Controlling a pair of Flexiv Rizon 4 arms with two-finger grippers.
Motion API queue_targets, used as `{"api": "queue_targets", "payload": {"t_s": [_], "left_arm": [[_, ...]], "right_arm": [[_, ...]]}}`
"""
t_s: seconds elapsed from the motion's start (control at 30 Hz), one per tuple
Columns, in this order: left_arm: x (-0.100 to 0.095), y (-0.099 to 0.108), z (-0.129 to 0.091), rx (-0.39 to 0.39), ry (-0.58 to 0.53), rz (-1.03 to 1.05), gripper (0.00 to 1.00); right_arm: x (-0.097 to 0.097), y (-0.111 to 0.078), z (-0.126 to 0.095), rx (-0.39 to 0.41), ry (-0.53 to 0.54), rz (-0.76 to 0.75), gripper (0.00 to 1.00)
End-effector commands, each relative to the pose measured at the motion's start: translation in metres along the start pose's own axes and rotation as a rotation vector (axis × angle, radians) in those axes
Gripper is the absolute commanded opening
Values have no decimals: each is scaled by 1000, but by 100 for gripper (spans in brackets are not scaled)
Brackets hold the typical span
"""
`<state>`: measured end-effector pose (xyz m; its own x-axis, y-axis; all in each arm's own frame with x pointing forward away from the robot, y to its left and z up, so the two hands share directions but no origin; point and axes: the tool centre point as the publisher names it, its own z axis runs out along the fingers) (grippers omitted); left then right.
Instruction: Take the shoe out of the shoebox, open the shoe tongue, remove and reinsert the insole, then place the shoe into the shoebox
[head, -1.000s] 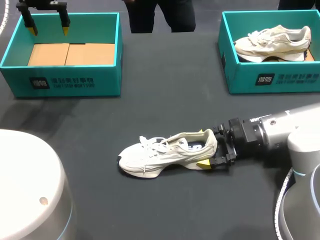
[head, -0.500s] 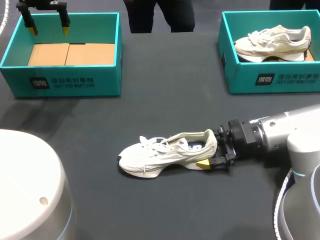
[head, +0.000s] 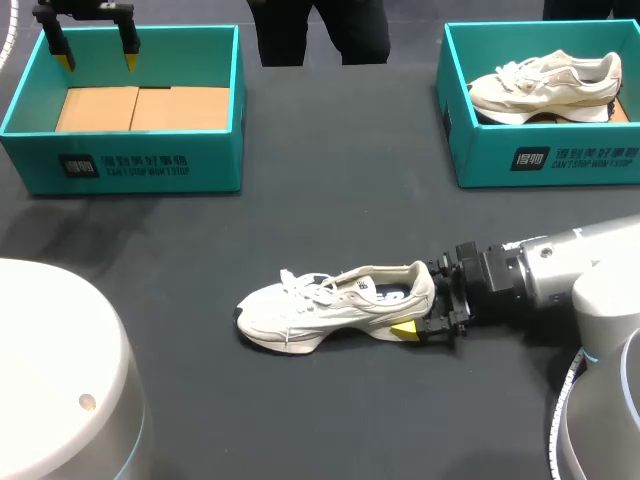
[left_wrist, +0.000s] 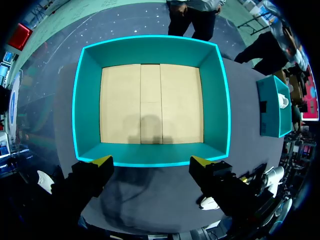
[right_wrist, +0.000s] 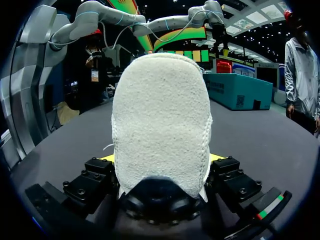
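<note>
Shoe (head: 335, 305) sits on the bench (head: 330, 190), heel clamped in the right hand (head: 415, 300); left hand (head: 97, 58) hangs open above a teal shoebox (head: 140, 160).

We see the table (head: 330, 180) under even light from above, bright enough and without hard glare. The shoe (head: 335, 305) throws only a thin, soft shadow along its sole. A wider, faint shadow lies in front of the empty shoebox (head: 140, 165) at the table's far left corner. Under the left gripper (left_wrist: 151, 162) a soft double shadow falls on the cardboard floor (left_wrist: 150, 100) of this box, and small specks of light shine on the dark floor beyond the table. From the right wrist the heel (right_wrist: 160, 125) is lit strongly from above, its lowest part is dark, and the table has a pale sheen.
</note>
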<state>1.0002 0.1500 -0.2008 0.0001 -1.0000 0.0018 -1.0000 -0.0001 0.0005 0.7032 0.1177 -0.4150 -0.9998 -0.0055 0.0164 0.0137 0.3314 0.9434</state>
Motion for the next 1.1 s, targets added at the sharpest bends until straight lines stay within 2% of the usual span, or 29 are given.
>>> {"api": "queue_targets", "payload": {"t_s": [0.03, 0.73, 0.83, 0.9, 1.1], "left_arm": [[0, 0, 0, 0, -1, 0, 100], [0, 0, 0, 0, -1, 0, 100], [15, 21, -6, 31, 1, -32, 100], [22, 30, -9, 6, 1, -76, 100], [36, 61, -16, -7, 17, -133, 100]], "right_arm": [[4, 1, 2, 6, -5, 1, 0], [2, 0, 1, -3, -11, 17, 0], [2, 0, 1, -3, -11, 17, 0], [2, 0, 1, -3, -11, 17, 0], [2, 0, 1, -3, -11, 17, 0]]}}
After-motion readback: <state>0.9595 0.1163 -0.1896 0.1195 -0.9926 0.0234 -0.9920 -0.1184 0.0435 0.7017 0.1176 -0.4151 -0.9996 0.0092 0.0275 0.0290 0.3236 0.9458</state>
